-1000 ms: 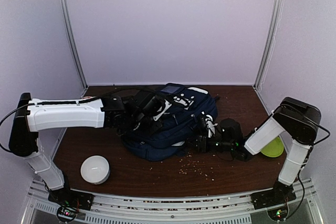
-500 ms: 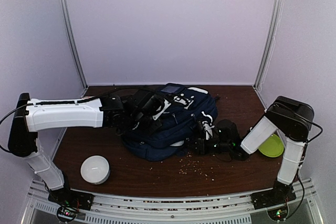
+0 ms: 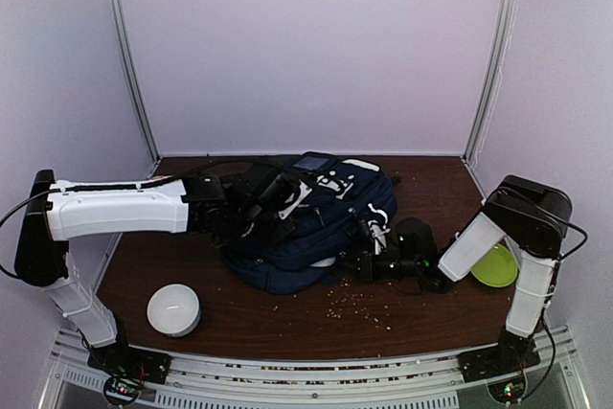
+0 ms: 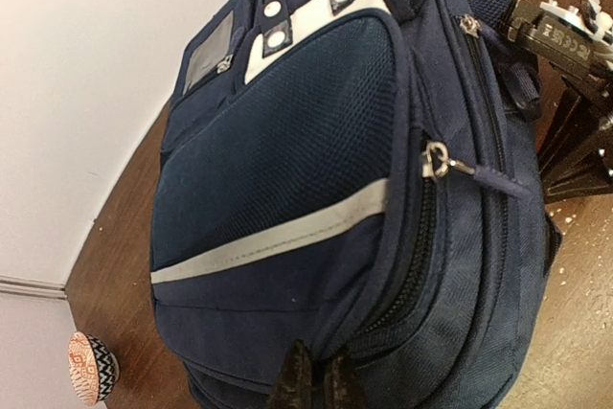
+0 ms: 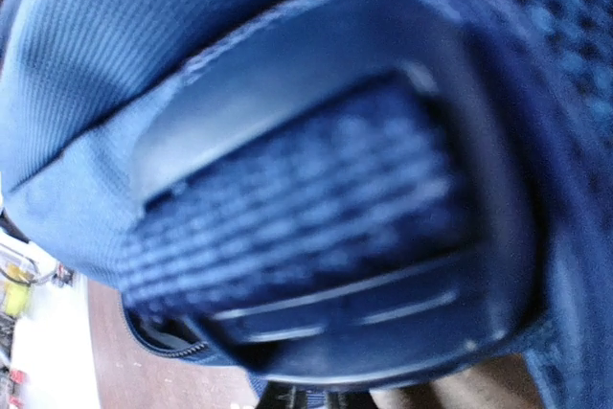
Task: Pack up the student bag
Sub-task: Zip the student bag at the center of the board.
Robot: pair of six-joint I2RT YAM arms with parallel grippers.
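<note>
Backpack of dark navy fabric with white trim stripes and white snap patches, the student bag (image 3: pixel 316 227) lies at the middle of the dark brown wooden table (image 3: pixel 436 184), its front pocket facing up. In the left wrist view a pale stripe crosses that pocket, and a small metal zip pull (image 4: pixel 436 160) hangs beside it.

From the overhead view, the left arm reaches in from 9 o'clock. The left gripper (image 4: pixel 316 382) sits against the bag's 10 o'clock side. Its two dark fingertips are pressed together at the edge of the bag where a zip track runs down to them. Whether any fabric is caught between them cannot be told.

The right arm comes in low from 3 o'clock, and the right gripper (image 3: pixel 365 246) is against the bag's 4 o'clock side. Its own camera shows only a blurred close view of blue fabric and a band of ribbed dark webbing. The fingers barely show at the bottom edge, so it cannot be told whether they are spread or closed, or whether they hold anything.

Round white bowl (image 3: pixel 173 309) stands well apart from the bag at 7 o'clock, near the front edge. Flat lime-green plate (image 3: pixel 500 273) lies at 4 o'clock, partly behind the right arm. Pale crumbs (image 3: pixel 359 306) are scattered on the wood just beside the bag at 5 o'clock.
</note>
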